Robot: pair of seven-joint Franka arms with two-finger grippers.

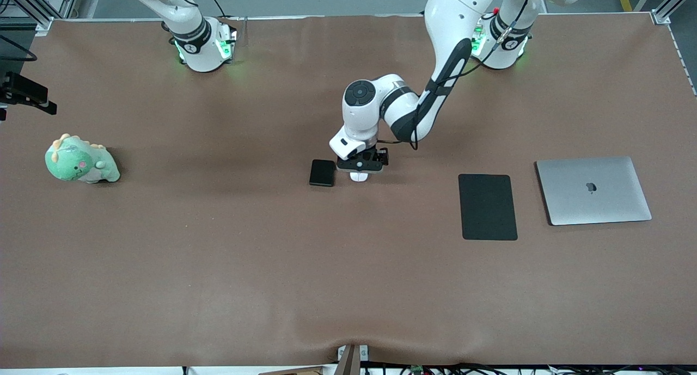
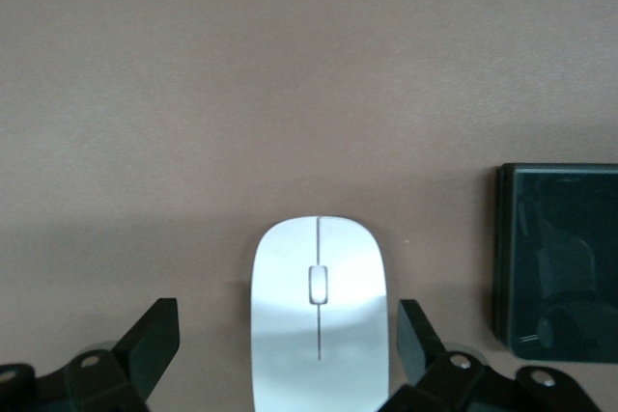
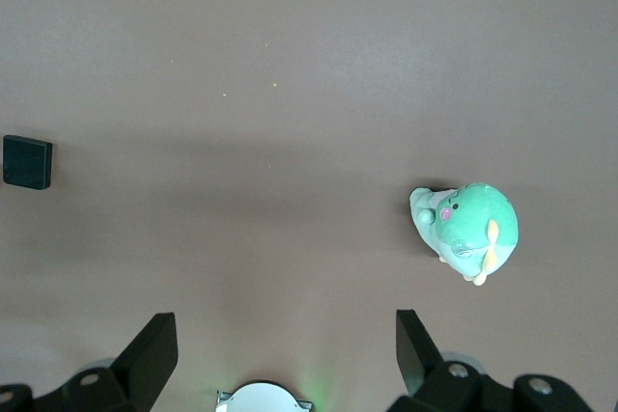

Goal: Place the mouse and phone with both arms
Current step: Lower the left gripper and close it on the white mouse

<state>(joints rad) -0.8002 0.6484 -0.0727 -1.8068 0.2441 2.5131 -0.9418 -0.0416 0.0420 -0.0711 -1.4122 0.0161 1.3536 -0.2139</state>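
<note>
The white mouse (image 1: 358,177) lies mid-table, mostly hidden under my left gripper (image 1: 360,168). In the left wrist view the mouse (image 2: 319,306) sits between the open fingers (image 2: 154,340), with a gap on each side; my left gripper (image 2: 287,340) is low over it. The black phone (image 1: 322,172) lies flat right beside the mouse, toward the right arm's end, and shows in the left wrist view (image 2: 558,253). My right gripper (image 3: 287,349) is open and empty, held high at the left edge of the front view. The phone shows small in the right wrist view (image 3: 26,162).
A matte black mouse pad (image 1: 487,206) and a closed silver laptop (image 1: 593,190) lie toward the left arm's end. A green plush dinosaur (image 1: 80,160) sits toward the right arm's end and shows in the right wrist view (image 3: 468,231).
</note>
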